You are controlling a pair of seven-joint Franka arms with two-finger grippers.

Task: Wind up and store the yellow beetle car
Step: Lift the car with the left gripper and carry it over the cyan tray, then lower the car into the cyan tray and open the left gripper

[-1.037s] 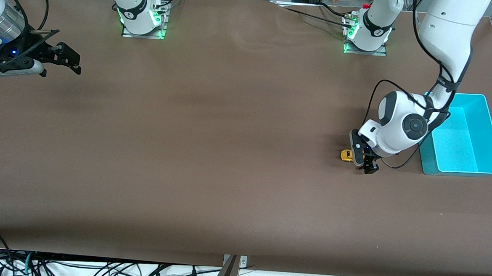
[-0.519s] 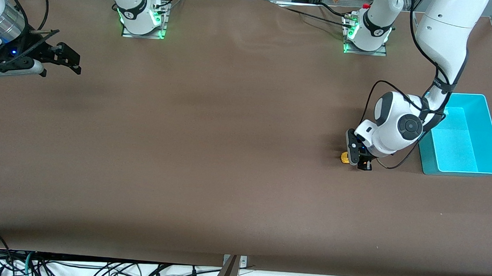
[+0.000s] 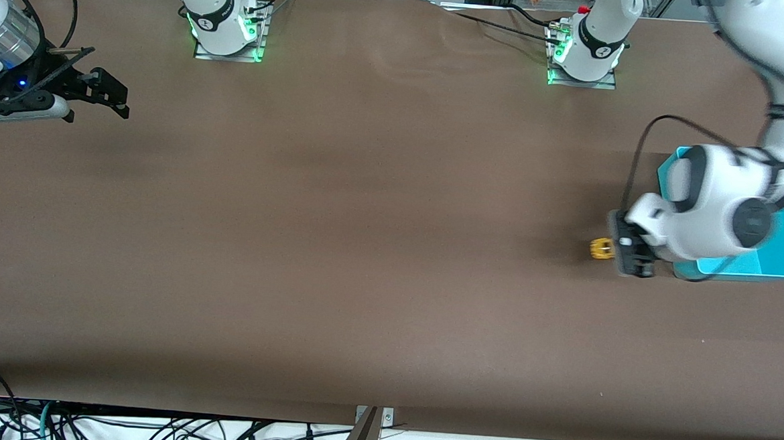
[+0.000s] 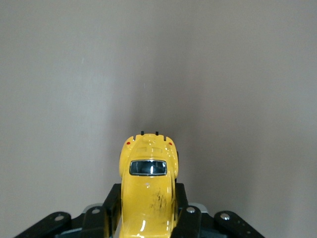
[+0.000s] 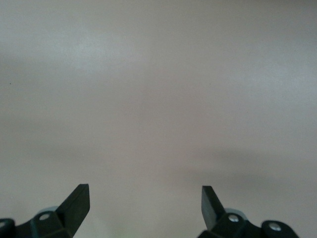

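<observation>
The yellow beetle car [image 3: 600, 248] is a tiny rounded toy with dark windows, held low over the brown table beside the turquoise bin [image 3: 752, 268]. My left gripper [image 3: 622, 253] is shut on it. In the left wrist view the car [image 4: 148, 181] sticks out from between the black fingers [image 4: 112, 201], and my left gripper [image 4: 147, 210] clamps its sides. Its wheels do not touch the table. My right gripper [image 3: 113, 95] waits open and empty at the right arm's end of the table, and it also shows in the right wrist view [image 5: 144, 198] over bare table.
The left arm's wrist hangs over the turquoise bin and hides most of it. The two arm bases [image 3: 224, 27] [image 3: 585, 52] stand along the table's edge farthest from the front camera. Cables lie past the nearest table edge.
My left gripper has closed on the yellow car and moved with it toward the turquoise bin, so the arm now covers most of the bin. The right arm has not moved.
</observation>
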